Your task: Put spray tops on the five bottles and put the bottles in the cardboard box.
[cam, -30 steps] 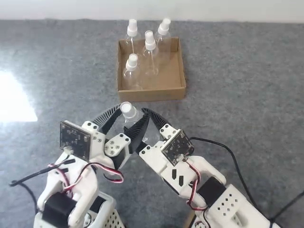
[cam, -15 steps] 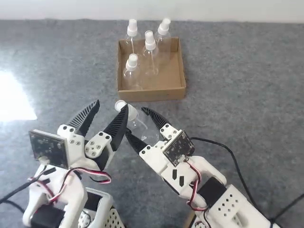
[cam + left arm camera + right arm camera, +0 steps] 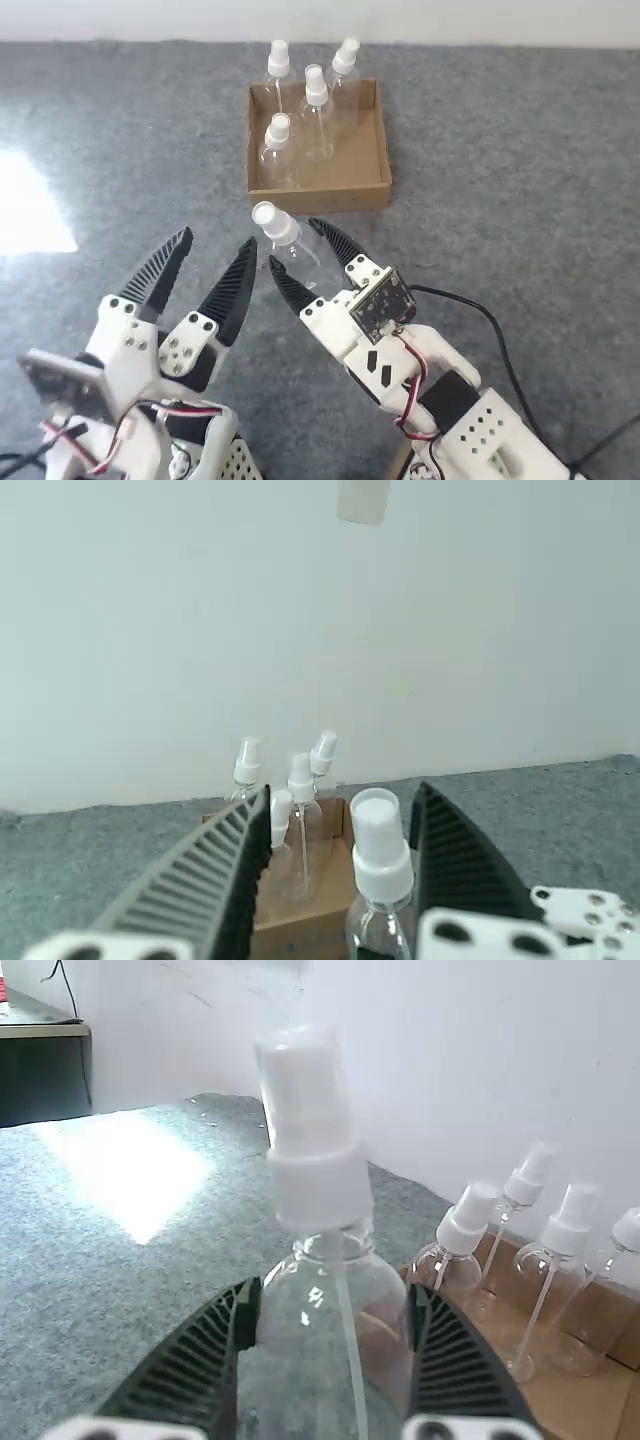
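1. My left gripper (image 3: 216,240) is spread wide and grips nothing. Its black ribbed fingers (image 3: 160,272) point to 1 o'clock, just off the bottle's 8 o'clock side.
2. The bottle (image 3: 292,250) is round clear plastic with a white spray top (image 3: 266,215). It is near mid-table, at 7 o'clock from the box. In the high view its long axis leans, top toward 11 o'clock; in my right wrist view it stands upright between the fingers.
3. My right gripper (image 3: 294,243) is closed partway around the bottle's belly and holds it, one ribbed finger on each side.
4. The box (image 3: 320,196), shallow, square and of brown cardboard, lies at 12 o'clock. In it four bottles (image 3: 278,150) stand upright, tops on.
5. The table (image 3: 520,180) is grey and speckled.
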You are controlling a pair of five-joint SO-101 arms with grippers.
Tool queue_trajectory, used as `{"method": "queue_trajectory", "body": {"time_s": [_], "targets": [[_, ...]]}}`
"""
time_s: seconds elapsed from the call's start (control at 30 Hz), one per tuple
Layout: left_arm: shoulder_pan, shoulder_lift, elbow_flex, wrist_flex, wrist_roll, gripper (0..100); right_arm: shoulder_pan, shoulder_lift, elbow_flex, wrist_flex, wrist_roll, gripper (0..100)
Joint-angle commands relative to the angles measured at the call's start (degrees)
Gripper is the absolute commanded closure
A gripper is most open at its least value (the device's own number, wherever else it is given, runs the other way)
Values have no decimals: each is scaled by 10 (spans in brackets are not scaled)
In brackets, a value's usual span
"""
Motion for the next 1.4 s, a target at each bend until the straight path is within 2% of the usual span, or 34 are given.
{"method": "queue_trajectory", "body": {"time_s": [0.0, 0.1, 0.3, 0.57, 0.7, 0.83, 0.97, 1.13, 1.37], "targets": [[-23, 1, 0, 3, 3, 790, 7, -17, -26, -6, 4, 905], [-52, 1, 7, 3, 12, 790, 23, -13, -44, -1, 2, 905], [-58, 0, 42, -2, 12, 789, 83, -13, -71, 0, -73, 905], [-57, 1, 87, -19, 13, 789, 92, -16, -85, -5, -120, 901], [-55, 3, 104, -29, 15, 789, 104, -18, -96, -7, -120, 901], [-8, 3, 116, -29, 12, 789, 107, -14, -123, -7, -126, 903], [14, 3, 138, -42, 11, 790, 107, -12, -140, -7, -172, 904], [17, 2, 147, -46, 13, 790, 107, -12, -165, -7, -176, 904], [87, 0, 158, -37, -6, 790, 101, -12, -184, -7, -178, 905]]}}
